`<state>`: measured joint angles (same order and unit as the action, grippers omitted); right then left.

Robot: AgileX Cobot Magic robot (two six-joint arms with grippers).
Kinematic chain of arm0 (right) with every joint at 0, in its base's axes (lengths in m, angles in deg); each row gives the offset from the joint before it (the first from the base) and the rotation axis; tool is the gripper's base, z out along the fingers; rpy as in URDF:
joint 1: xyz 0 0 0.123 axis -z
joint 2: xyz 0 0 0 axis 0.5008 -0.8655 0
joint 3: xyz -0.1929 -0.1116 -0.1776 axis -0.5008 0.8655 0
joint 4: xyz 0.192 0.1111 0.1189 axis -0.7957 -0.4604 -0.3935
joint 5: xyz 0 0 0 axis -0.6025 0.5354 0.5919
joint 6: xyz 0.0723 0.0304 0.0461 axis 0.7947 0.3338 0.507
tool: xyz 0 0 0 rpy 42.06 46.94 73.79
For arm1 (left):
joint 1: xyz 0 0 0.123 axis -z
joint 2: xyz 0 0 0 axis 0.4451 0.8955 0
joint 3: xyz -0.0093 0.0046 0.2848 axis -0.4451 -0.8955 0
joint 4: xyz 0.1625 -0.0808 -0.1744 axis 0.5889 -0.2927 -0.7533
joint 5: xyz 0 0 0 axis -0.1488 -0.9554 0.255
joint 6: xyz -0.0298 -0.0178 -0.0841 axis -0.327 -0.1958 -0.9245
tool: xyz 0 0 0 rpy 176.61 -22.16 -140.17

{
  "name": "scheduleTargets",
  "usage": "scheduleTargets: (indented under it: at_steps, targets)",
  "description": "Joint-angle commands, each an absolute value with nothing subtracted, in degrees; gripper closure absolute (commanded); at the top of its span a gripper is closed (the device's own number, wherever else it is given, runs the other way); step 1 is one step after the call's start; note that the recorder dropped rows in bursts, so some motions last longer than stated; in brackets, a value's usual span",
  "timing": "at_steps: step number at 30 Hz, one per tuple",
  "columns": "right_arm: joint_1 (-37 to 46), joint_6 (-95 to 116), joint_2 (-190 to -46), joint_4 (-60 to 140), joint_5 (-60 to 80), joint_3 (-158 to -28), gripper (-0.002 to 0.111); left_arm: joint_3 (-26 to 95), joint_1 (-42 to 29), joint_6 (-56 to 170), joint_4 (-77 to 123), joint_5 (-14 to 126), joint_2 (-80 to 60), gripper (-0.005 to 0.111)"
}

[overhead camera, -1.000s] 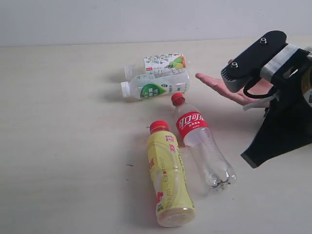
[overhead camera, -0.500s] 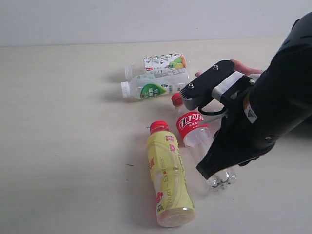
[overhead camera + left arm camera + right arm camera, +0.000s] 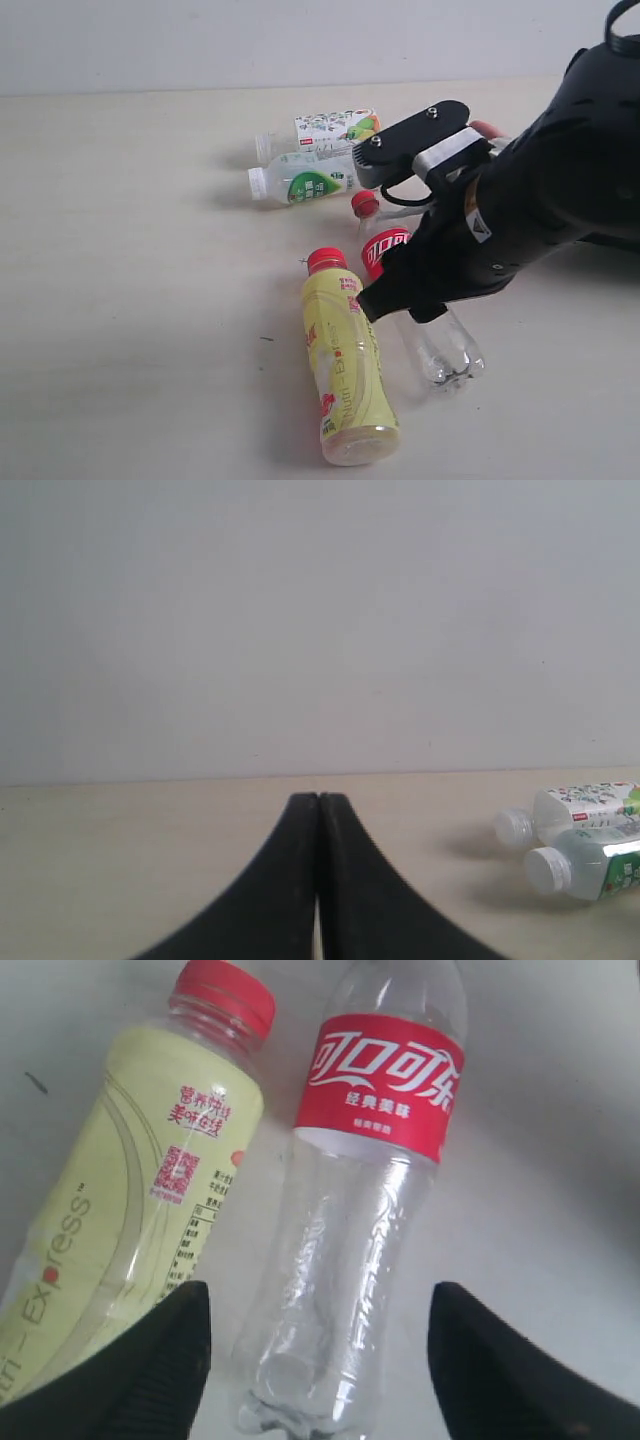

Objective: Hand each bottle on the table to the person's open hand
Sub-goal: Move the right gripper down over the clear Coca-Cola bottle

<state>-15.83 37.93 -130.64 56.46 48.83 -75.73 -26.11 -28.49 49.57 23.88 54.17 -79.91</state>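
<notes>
Four bottles lie on the table (image 3: 130, 250). The opaque yellow one with a red cap (image 3: 345, 360) lies nearest, beside the clear red-label bottle (image 3: 447, 352). Farther back are the green-white label bottle (image 3: 310, 181) and the fruit-print bottle (image 3: 335, 125). My right gripper (image 3: 318, 1300) hangs open over the clear red-label bottle (image 3: 375, 1160), one finger on each side of its lower body, with the yellow bottle (image 3: 130, 1220) beside it. My left gripper (image 3: 318, 798) is shut on nothing, high over the table and out of the exterior view.
My right arm (image 3: 540, 200) covers the person's hand; only a fingertip (image 3: 488, 128) shows behind it. A white wall runs along the table's far edge. The two far bottles (image 3: 580, 840) lie ahead of the left gripper, off to one side.
My right arm has swung left and down, from over the person's open hand to above the clear red-label bottle, hiding the hand. The bottles have not moved.
</notes>
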Motion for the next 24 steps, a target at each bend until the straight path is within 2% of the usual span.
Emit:
scheduleTargets:
  at_steps: [1, 4, 7, 15, 18, 24]
  targets:
    - [-15.9, 39.1, -133.3, 57.9, 46.2, -76.1, 0.047, -26.2, -28.7, 49.3, 23.9, 54.2, -80.1, 0.107]
    - [-15.9, 44.1, -134.8, 61.4, 47.6, -76.1, 0.047, -26.2, -28.7, 49.3, 23.9, 54.2, -80.1, 0.107]
    - [-15.9, 49.1, -135.8, 65.8, 49.7, -76.1, 0.041, -26.2, -28.7, 49.3, 23.9, 54.2, -80.1, 0.107]
    - [-15.9, 49.3, -136.3, 66.0, 48.8, -76.1, 0.037, -26.2, -28.7, 49.3, 23.9, 54.2, -80.1, 0.107]
    - [-15.9, 49.3, -136.3, 65.6, 49.2, -76.1, 0.028, -26.2, -28.7, 49.3, 23.9, 54.2, -80.1, 0.107]
    - [-15.9, 49.4, -137.2, 65.7, 48.8, -76.0, 0.027, -26.2, -28.7, 49.3, 23.9, 54.2, -80.1, 0.107]
